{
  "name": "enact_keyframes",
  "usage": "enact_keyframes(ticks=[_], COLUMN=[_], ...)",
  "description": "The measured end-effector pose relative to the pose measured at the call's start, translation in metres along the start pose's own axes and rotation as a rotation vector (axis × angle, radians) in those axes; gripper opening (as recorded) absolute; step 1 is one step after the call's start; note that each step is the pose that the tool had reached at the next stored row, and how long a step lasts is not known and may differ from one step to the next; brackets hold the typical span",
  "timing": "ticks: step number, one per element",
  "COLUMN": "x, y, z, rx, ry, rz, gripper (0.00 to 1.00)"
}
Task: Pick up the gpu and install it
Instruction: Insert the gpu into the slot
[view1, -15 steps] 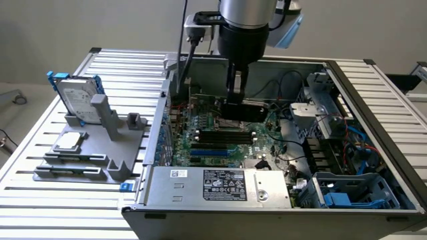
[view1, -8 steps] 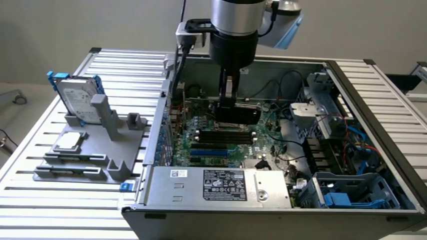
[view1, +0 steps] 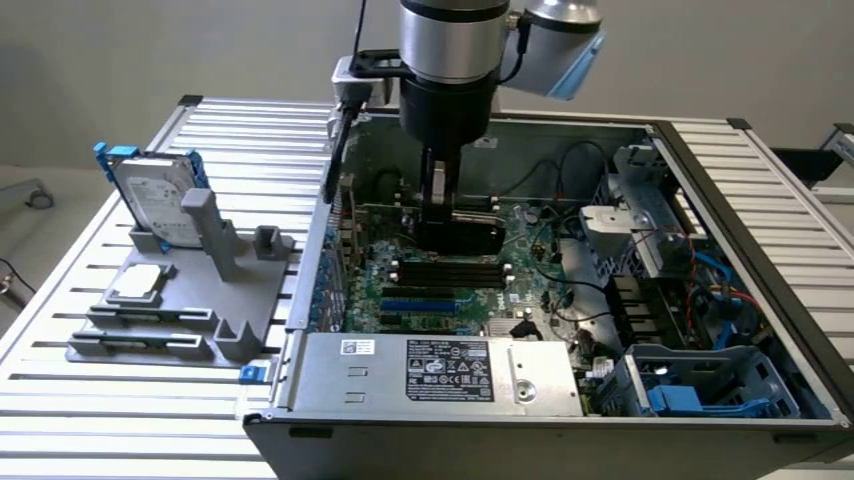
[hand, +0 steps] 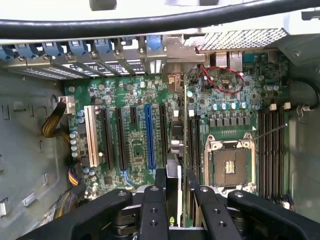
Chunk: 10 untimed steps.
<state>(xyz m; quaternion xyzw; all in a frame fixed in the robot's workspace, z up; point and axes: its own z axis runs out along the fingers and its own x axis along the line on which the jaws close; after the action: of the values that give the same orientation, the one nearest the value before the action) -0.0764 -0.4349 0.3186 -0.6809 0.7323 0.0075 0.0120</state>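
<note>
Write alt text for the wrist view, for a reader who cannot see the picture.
The gripper clamps the gpu edge-on over a green motherboard inside an open computer case. The card stands between a blue expansion slot and the bare processor socket; whether it is seated cannot be told.

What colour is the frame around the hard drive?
Blue; the frame shows best in the exterior view.

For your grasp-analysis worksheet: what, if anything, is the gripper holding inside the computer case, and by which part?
The gpu, clamped between the fingers across its upper edge, the edge facing away from the motherboard.
</note>
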Motion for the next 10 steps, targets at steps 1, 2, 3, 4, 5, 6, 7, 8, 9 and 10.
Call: enact_keyframes(ticks=[1, 2, 3, 4, 5, 6, 7, 8, 9, 10], x=[0.0013, 0.0026, 0.0038, 0.0050, 0.0065, 0.0080, 0.0093, 0.0102, 0.0107, 0.0110], y=[-0.0001, -0.0001, -0.0003, -0.0006, -0.0008, -0.0011, -0.0013, -0.0018, -0.0025, -0.0035], z=[0.0003, 0.0004, 0.0005, 0.0007, 0.0012, 0.0017, 0.0020, 0.0022, 0.0024, 0.0026], rx=[-0.0002, -0.0008, -0.0016, -0.0021, -0.0025, -0.0030, -0.0038, -0.0053, -0.0072, -0.0099], ry=[-0.0016, -0.0064, -0.0104, -0.0125, -0.0140, -0.0149, -0.0151, -0.0151, -0.0151, -0.0149], rz=[-0.001, -0.001, -0.001, -0.001, -0.001, -0.002, -0.002, -0.003, -0.005, -0.007], gripper=[0.26, 0.26, 0.26, 0.26, 0.26, 0.26, 0.26, 0.26, 0.26, 0.26])
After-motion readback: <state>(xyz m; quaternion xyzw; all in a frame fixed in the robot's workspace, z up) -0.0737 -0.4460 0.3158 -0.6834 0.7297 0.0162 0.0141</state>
